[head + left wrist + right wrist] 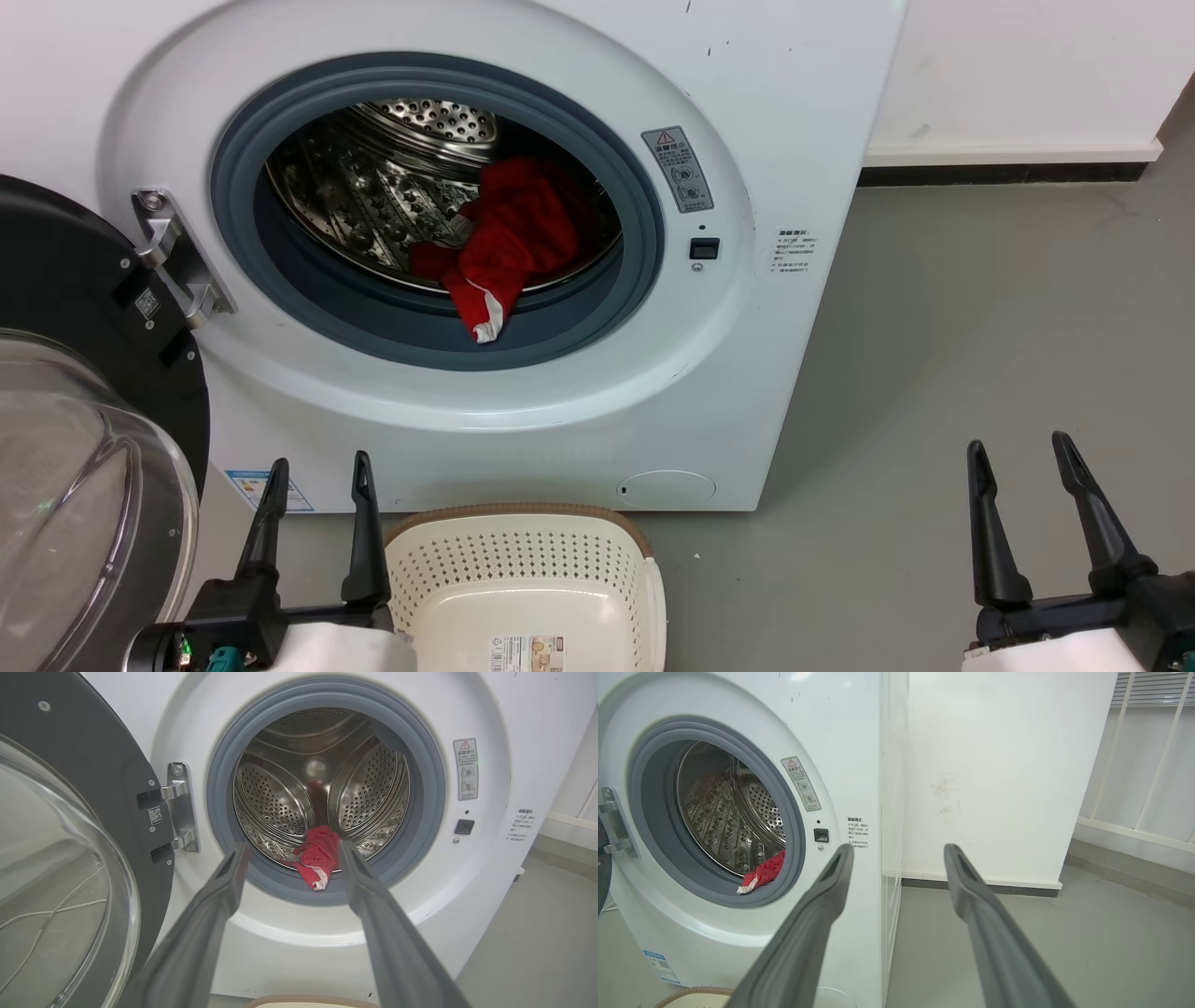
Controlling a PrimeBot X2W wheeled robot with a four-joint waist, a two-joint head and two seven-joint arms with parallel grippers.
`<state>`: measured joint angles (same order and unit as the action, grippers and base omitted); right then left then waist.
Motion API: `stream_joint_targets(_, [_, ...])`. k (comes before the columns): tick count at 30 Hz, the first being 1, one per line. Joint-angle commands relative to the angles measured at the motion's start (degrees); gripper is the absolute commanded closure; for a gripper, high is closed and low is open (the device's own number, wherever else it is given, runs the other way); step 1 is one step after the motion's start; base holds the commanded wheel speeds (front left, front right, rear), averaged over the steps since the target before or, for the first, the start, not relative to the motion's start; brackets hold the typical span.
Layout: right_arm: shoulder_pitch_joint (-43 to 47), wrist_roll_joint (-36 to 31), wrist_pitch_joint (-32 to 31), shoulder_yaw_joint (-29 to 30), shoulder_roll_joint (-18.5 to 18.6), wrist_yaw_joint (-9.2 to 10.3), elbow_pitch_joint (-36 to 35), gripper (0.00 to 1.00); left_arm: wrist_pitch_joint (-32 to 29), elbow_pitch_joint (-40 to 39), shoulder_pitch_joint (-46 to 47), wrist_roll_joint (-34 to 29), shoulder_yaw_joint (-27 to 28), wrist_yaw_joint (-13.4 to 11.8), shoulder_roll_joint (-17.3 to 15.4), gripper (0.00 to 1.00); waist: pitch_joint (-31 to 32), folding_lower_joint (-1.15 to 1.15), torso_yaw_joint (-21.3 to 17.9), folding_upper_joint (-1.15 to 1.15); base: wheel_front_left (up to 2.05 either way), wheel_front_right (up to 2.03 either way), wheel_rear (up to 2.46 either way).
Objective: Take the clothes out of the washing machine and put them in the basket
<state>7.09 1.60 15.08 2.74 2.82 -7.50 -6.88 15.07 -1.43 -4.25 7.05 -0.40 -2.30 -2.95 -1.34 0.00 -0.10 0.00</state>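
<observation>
The white washing machine [523, 439] stands with its door swung open to the left. Red clothes [509, 238] with white trim lie in the steel drum, one end drooping over the grey seal [597, 317]; the same clothes [318, 856] [765, 872] appear in both wrist views. On the floor before the machine sits the cream basket [523, 579] with a brown rim, nothing in it. My left gripper [319, 471] is open just left of the basket, well short of the drum. My right gripper [1019, 453] is open over bare floor at the lower right.
The open dark-rimmed glass door [84, 448] juts out at the left, close beside my left arm. Grey floor [980, 327] stretches to the right of the machine, bounded by a white wall [1018, 75] with a dark skirting.
</observation>
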Motion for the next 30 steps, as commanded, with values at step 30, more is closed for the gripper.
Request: stream_joint_targets(30, [-8.8, 1.5, 0.1, -3.2, 0.1, 0.02, -3.3, 0.0, 0.2, 19.5, 30.6, -3.4, 7.7, 7.8, -8.0, 0.0, -15.2, 0.0, -7.4, 0.0, 0.0, 0.0, 0.0])
